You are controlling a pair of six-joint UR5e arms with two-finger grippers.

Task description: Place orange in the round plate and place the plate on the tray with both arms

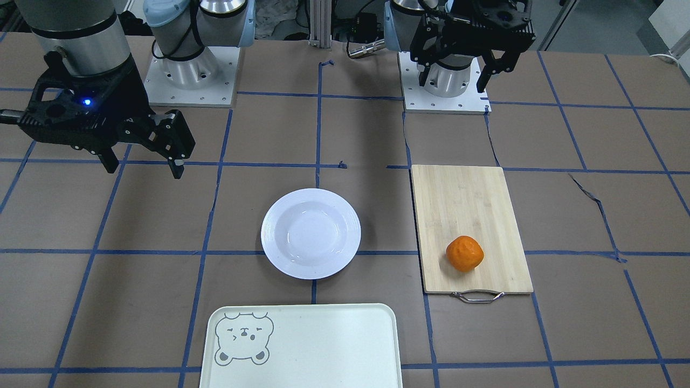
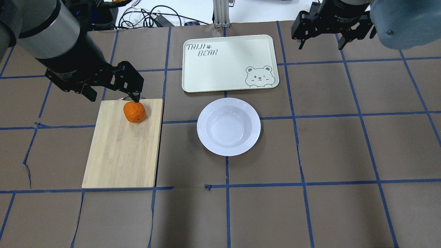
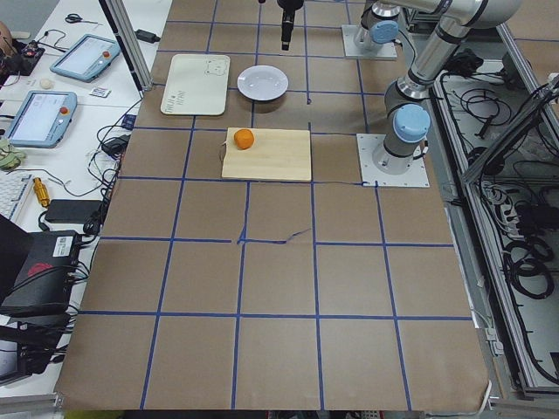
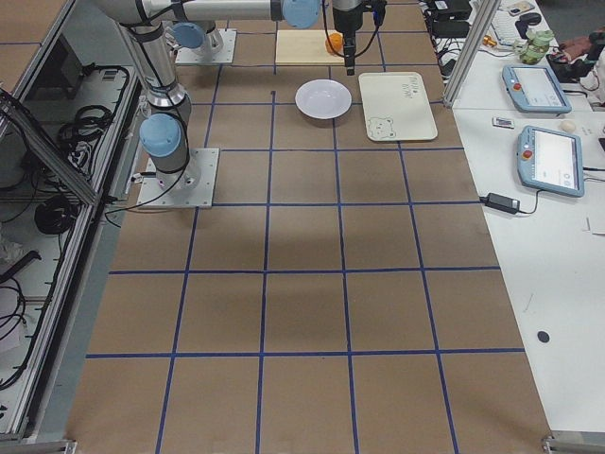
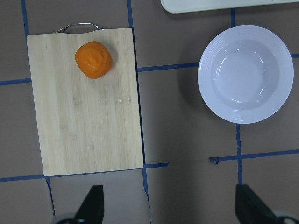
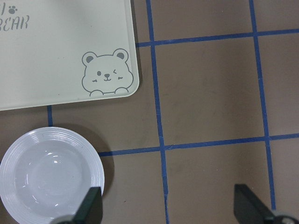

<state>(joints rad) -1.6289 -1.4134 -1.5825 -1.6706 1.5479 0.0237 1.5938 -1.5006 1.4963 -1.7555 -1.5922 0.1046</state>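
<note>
Brown blue-taped table (image 2: 310, 155); tray (image 2: 227, 62) printed "TAIJI BEAR"; left end effector (image 5: 170, 203), right end effector (image 6: 169, 203) both spread wide, empty

tray (image 2: 224, 70), "TAIJI BEAR" in grey (paw mark (image 2: 209, 45) beside), corner opposite bear face (image 2: 261, 75)

a robotics lab: 2 robot arms (image 3: 430, 54) bolted to metal base plates (image 1: 161, 92) on a table (image 3: 279, 279) covered in brown paper with a blue tape grid, teach pendants (image 4: 551, 161) and loose cables (image 3: 524, 253) lying alongside.
</note>
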